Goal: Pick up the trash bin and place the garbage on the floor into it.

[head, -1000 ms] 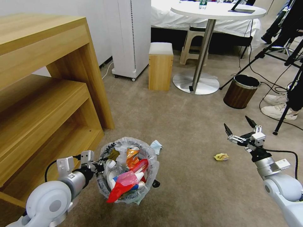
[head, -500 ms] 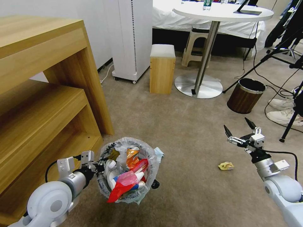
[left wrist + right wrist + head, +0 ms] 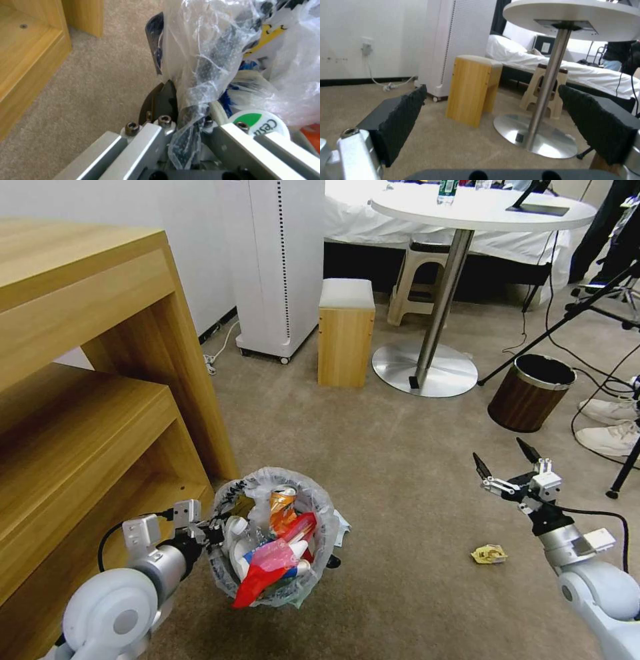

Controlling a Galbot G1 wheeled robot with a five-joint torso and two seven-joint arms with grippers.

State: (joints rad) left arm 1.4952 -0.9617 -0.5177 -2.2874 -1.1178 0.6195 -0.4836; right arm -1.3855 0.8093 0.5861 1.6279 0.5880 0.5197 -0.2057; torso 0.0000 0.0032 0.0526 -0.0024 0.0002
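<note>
The trash bin point(image 3: 319, 513), lined with a crinkly white plastic bag, hangs low at the left beside the wooden shelf. My left gripper point(image 3: 213, 530) is shut on its near rim, and the left wrist view shows that gripper point(image 3: 180, 110) pinching bag and rim. Inside lie an orange can point(image 3: 283, 507), a red wrapper point(image 3: 267, 570) and other garbage. A yellow wrapper point(image 3: 489, 554) lies on the beige floor point(image 3: 400, 460), just in front of and below my right gripper point(image 3: 501, 460). That gripper point(image 3: 491, 92) is open and empty. A white tissue point(image 3: 341, 527) lies beside the bin.
A wooden shelf unit point(image 3: 87, 400) stands close on the left. Farther back are a tall white appliance point(image 3: 280, 260), a wooden stool point(image 3: 345, 333) and a round table's metal base point(image 3: 427, 370). A brown bin point(image 3: 530, 392), tripod legs and a person's shoes point(image 3: 607, 410) are at the right.
The whole head view has shifted, so the camera has moved; the room's things sit lower and more to the right. Both grippers keep their state, the left still holding the bin.
</note>
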